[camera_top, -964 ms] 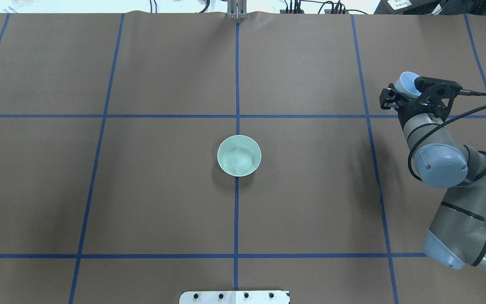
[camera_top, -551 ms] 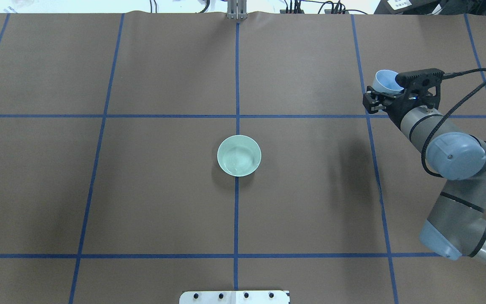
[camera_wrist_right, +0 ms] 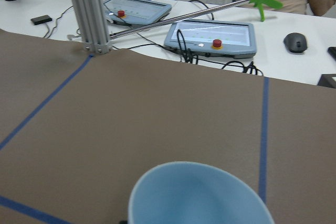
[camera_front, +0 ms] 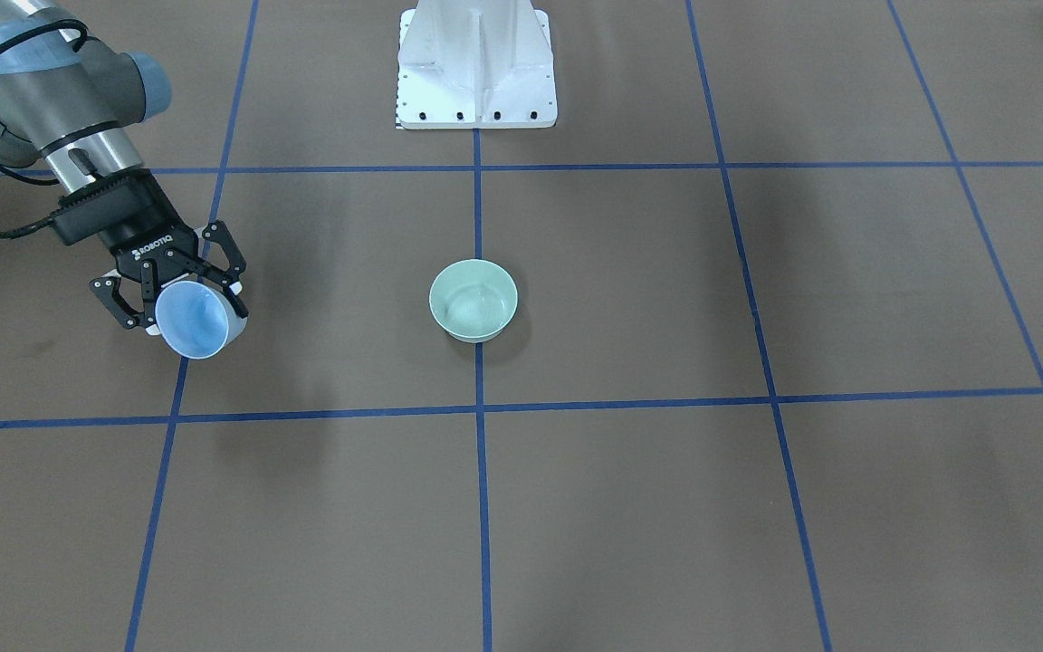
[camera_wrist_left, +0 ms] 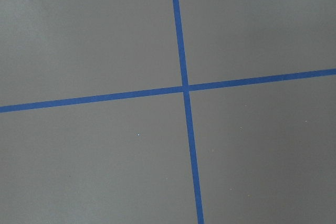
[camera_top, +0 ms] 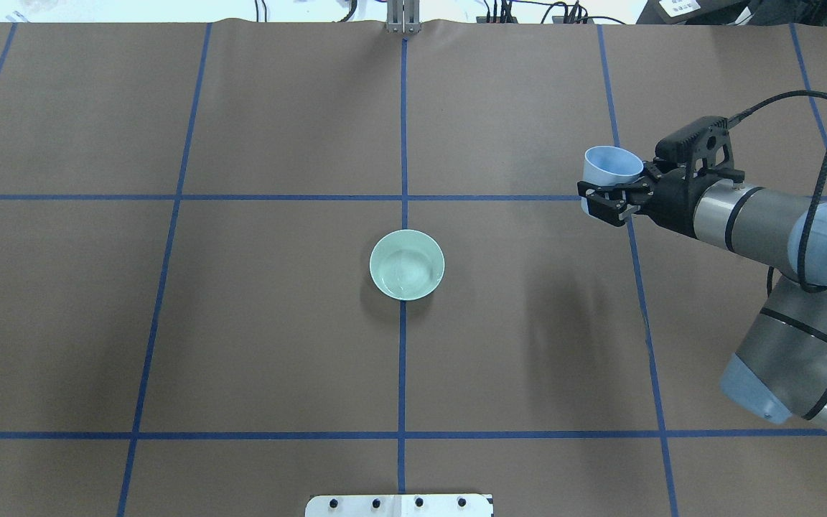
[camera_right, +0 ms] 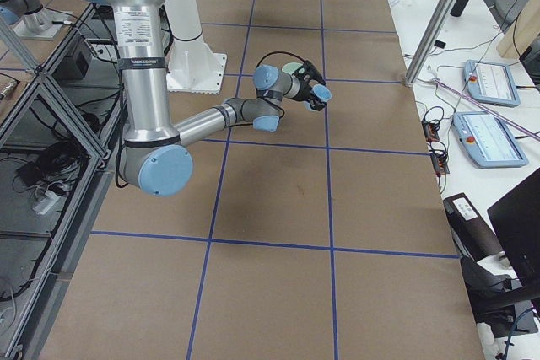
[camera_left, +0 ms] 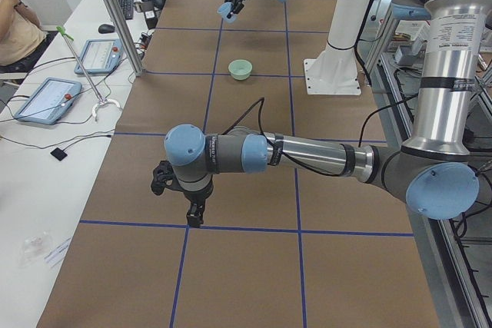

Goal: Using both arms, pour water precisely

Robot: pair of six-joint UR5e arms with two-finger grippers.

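front: right gripper (camera_front: 179, 303) clamped on cup (camera_front: 194, 324), off the table, well apart from bowl (camera_front: 473, 299).
overhead: bowl looks empty.
left side: left gripper (camera_left: 194, 213) state unclear.
judged: carry step; next, bring cup over bowl, tip slowly.

Apparently "ROBOTIQ" on right pincer (camera_front: 185, 315)

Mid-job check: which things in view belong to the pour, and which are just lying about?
Job: blue cup in the right claw; green bowl looking empty; left claw over a tape cross.
Lying about: control tablets, mouse, green-tipped rod, all on the white bench.
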